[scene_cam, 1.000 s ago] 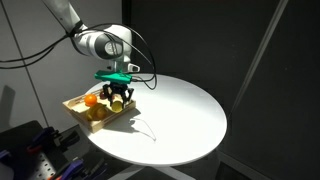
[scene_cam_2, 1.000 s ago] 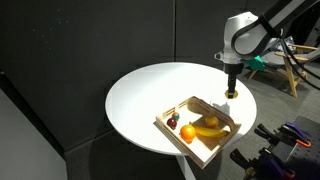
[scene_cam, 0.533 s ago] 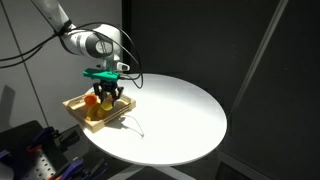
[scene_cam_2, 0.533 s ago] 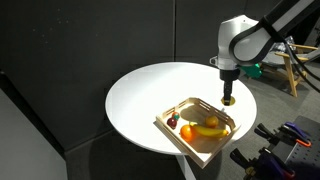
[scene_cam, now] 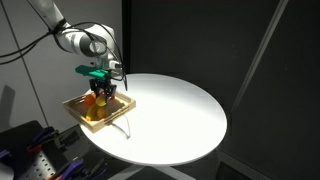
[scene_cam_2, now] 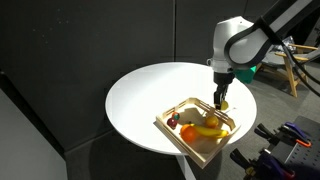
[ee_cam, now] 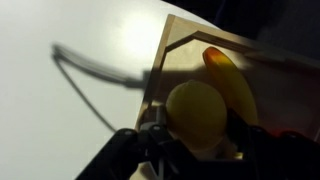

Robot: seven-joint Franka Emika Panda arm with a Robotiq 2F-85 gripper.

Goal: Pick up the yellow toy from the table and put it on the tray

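Pincer: the gripper [ee_cam: 198, 136] was squeezed onto the yellow toy [ee_cam: 197, 105], with one finger on each side of the ball.
Where the pincer was: it hung over the tray [scene_cam_2: 180, 142], just inside the tray's far edge in an exterior view, and pointed straight down.
Yellow toy: it was up in the air above the tray floor, held between the fingers. I could not tell if it touched the wood yet.
Tray: it sat near the rim of the table [scene_cam_2: 150, 95]. In the wrist view its wooden wall [ee_cam: 160, 60] ran right beside the ball.
Other toys in the tray: a long banana-like toy [scene_cam_2: 208, 129] lay in the middle of the tray, close to the ball. An orange round toy [scene_cam_2: 187, 132] and a small dark red one [scene_cam_2: 172, 123] lay toward the tray's other end.
Cord: the thin dark shadow of the arm's cord [scene_cam: 128, 120] lay on the table just outside the tray.
Step in hand: the picking up looked done. The arm seemed to be at the putting-down part, with the ball already over the tray.
Next move: I think the arm needed to go down a little, into the bare spot beside the banana-like toy. Then the fingers should let go softly, because a round ball can roll.
Watch out: the fingers should come straight up afterward, so they do not bump the tray wall or the other toys.
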